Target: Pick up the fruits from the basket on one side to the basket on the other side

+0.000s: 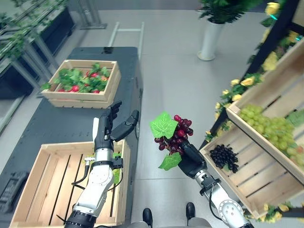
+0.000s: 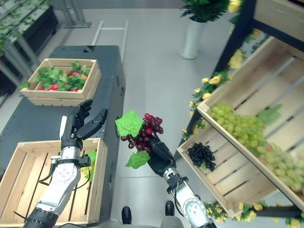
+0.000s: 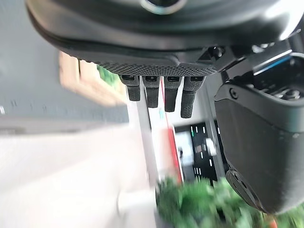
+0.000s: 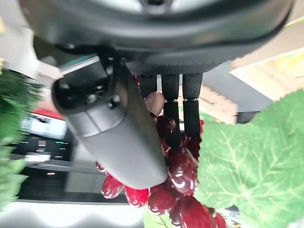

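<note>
My right hand [image 1: 190,159] is shut on a bunch of dark red grapes [image 1: 176,135] with green leaves, holding it up over the floor between the dark table and the shelf. In the right wrist view the thumb and fingers [image 4: 171,102] curl round the red grapes [image 4: 173,190]. My left hand [image 1: 110,124] is raised and open above the near wooden crate [image 1: 33,185] on the table, its fingers [image 3: 164,95] straight and holding nothing. A far crate [image 1: 81,97] on the table holds red fruit among green leaves.
At the right, a slanted shelf has wooden bins with green grapes [image 1: 266,126] and black grapes [image 1: 224,156]. Yellow flowers [image 1: 247,81] trim the shelf frame. A white planter [image 1: 210,40] stands on the floor beyond. The dark table [image 1: 57,128] carries both crates.
</note>
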{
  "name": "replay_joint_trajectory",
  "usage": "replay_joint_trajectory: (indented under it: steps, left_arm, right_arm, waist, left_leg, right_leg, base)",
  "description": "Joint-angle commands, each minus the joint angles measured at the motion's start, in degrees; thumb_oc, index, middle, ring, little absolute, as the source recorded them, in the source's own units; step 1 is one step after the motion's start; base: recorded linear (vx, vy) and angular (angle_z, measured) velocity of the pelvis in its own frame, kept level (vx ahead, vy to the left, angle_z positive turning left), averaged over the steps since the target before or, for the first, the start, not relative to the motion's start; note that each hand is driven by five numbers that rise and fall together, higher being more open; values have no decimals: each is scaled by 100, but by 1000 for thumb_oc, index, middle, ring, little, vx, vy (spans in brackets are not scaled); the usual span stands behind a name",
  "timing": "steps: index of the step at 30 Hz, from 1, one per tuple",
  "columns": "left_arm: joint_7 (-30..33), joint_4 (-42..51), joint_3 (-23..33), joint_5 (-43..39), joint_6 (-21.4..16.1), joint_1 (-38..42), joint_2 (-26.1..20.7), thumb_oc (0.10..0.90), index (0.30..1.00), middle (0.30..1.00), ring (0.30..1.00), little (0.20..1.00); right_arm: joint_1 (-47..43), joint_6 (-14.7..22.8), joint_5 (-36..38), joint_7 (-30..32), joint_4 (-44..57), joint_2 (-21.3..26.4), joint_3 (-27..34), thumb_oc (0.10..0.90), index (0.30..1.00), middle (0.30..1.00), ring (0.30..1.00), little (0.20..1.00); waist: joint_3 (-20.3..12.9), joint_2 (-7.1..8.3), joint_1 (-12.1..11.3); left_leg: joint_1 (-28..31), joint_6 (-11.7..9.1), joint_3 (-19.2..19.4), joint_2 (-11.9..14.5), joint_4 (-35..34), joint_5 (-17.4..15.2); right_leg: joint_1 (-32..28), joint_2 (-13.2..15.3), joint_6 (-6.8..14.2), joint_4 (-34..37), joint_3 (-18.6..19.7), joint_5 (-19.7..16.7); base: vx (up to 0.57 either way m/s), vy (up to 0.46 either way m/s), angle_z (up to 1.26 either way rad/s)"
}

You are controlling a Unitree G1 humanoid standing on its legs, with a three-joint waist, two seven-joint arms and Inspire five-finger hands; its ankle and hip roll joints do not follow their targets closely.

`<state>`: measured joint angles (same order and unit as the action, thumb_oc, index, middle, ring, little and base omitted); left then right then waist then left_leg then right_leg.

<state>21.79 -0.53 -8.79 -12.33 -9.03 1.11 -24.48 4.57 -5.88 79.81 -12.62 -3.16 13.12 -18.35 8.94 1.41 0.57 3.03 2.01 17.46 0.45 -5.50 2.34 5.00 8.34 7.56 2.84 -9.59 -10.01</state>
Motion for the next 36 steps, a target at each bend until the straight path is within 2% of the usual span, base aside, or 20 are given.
replay_joint_trajectory:
  steps: [1,4,7,9,11,12,13,14,15,16,18,20,21,22,25,27,29,36]
  left_arm:
    - [84,138,29,-179,-759,890,-106,800,900,900,900,900]
    - [65,199,-9,-202,-684,847,-49,800,900,900,900,900]
    - [50,226,-59,-256,-694,793,55,800,900,900,900,900]
    - [160,202,-138,-184,-763,844,95,800,900,900,900,900]
    - [227,190,-177,-253,-720,903,83,800,900,900,900,900]
    - [267,205,-178,-296,-696,915,77,800,900,900,900,900]
    - [309,203,-173,-297,-702,893,69,800,900,900,900,900]
    - [318,206,-173,-314,-707,875,69,800,900,900,900,900]
    - [440,272,-114,-344,-734,757,43,800,900,900,900,900]
    - [464,312,-48,-355,-774,680,35,800,900,900,900,900]
    - [387,364,47,-433,-829,673,22,800,900,900,900,900]
    - [303,318,12,-632,-999,776,-29,800,900,900,900,900]
    - [262,300,-33,-644,-1199,866,-24,800,900,900,900,900]
    - [264,299,-44,-640,-1228,876,-21,800,900,900,900,900]
    - [234,244,-184,-773,-1509,1024,2,800,900,900,900,900]
    - [249,203,-220,-781,-1552,1098,17,800,900,900,900,900]
    - [292,64,-295,-932,-1670,1386,88,800,900,900,900,900]
    - [417,-44,-419,-1000,-1921,1786,150,800,900,900,900,900]
  right_arm:
    - [-686,107,576,-631,587,-287,168,400,300,300,300,300]
    - [-627,103,546,-734,560,-304,104,400,300,300,300,300]
    - [-611,78,516,-773,502,-372,-11,400,300,300,300,300]
    - [-742,52,516,-777,404,-398,-72,400,300,300,300,300]
    - [-851,35,604,-721,331,-365,-68,400,300,300,300,300]
    - [-905,18,622,-684,316,-351,-69,400,300,300,300,300]
    - [-962,-24,668,-648,278,-334,-46,400,300,300,300,300]
    - [-976,-41,684,-640,265,-329,-29,400,300,300,300,300]
    - [-1053,-167,663,-608,236,-300,-45,400,300,300,300,300]
    - [-1143,-236,682,-598,174,-245,-47,400,300,300,300,300]
    - [-1307,-204,670,-699,21,-158,17,400,300,300,300,300]
    - [-1385,-43,660,-709,2,-123,51,400,300,300,300,300]
    - [-1467,86,683,-704,-12,-91,118,400,300,300,300,300]
    - [-1483,95,682,-710,-25,-89,126,400,300,300,300,300]
    - [-1775,365,663,-765,-290,-52,286,400,300,300,300,300]
    - [-1889,389,695,-779,-401,-40,372,400,300,300,300,300]
    - [-2412,596,758,-711,-792,97,697,400,300,300,300,300]
    - [-2940,891,785,-537,-1112,281,1025,400,300,300,300,300]
  waist:
    - [-36,-226,-127]
    - [-47,-185,-273]
    - [-78,-101,-481]
    - [-36,-38,-559]
    - [7,-22,-583]
    - [31,-5,-610]
    - [50,33,-655]
    - [58,48,-674]
    - [92,100,-784]
    - [113,102,-823]
    - [213,23,-807]
    - [411,-24,-755]
    - [565,-62,-719]
    - [585,-70,-714]
    - [806,-166,-668]
    - [866,-192,-660]
    - [1091,-296,-613]
    - [1494,-374,-543]
  left_leg:
    - [-140,-38,-152,-189,133,-311]
    - [-269,-69,-112,-99,216,-277]
    - [-367,-137,-123,-38,181,-200]
    - [-404,-184,-202,9,145,-161]
    - [-454,-216,-373,44,170,-143]
    - [-481,-228,-576,47,189,-139]
    - [-566,-265,-956,31,279,-142]
    - [-595,-278,-1103,23,317,-148]
    - [-686,-310,-1862,-47,536,-212]
    - [-729,-338,-2084,-40,594,-217]
    - [-815,-403,-1988,90,487,-70]
    - [-958,-465,-1987,113,551,15]
    - [-1065,-492,-2011,119,635,41]
    - [-1077,-493,-2010,120,639,44]
    - [-1218,-486,-2022,89,666,66]
    - [-1269,-481,-2041,72,674,74]
    - [-1446,-474,-2057,0,712,76]
    - [-1930,-504,-2016,-72,1116,58]
  right_leg:
    - [117,334,299,-1302,-523,481]
    - [-89,420,193,-1239,-807,686]
    - [-468,534,189,-670,-1113,720]
    - [-589,404,230,-318,-1140,722]
    - [-569,262,173,-307,-1038,795]
    - [-544,181,124,-315,-948,835]
    - [-507,88,65,-320,-798,864]
    - [-495,62,48,-325,-740,873]
    - [-424,-4,-20,-365,-437,894]
    - [-365,-41,-68,-410,-311,927]
    - [-188,-125,-171,-646,-324,1048]
    - [7,-129,-201,-823,-378,1060]
    - [82,-133,-231,-897,-396,1071]
    - [92,-132,-236,-909,-400,1077]
    - [281,-141,-271,-1017,-397,1100]
    - [347,-144,-280,-1055,-399,1102]
    - [572,-163,-321,-1158,-381,1119]
    - [1026,-190,-374,-1467,-313,1138]
  base:
    - [-108,-30,-49]
    - [-107,-176,-43]
    - [-118,-261,-40]
    - [-139,-335,-33]
    - [-95,-260,-37]
    - [-64,-224,-23]
    - [-50,-200,-25]
    - [-31,-161,-33]
    - [-29,-76,-42]
    - [-78,-35,-98]
    - [-132,8,-116]
    - [-193,10,-14]
    - [-163,8,10]
    - [-117,8,15]
    - [-115,20,8]
    - [-98,14,-1]
    - [-148,18,-1]
    - [-79,-6,-2]
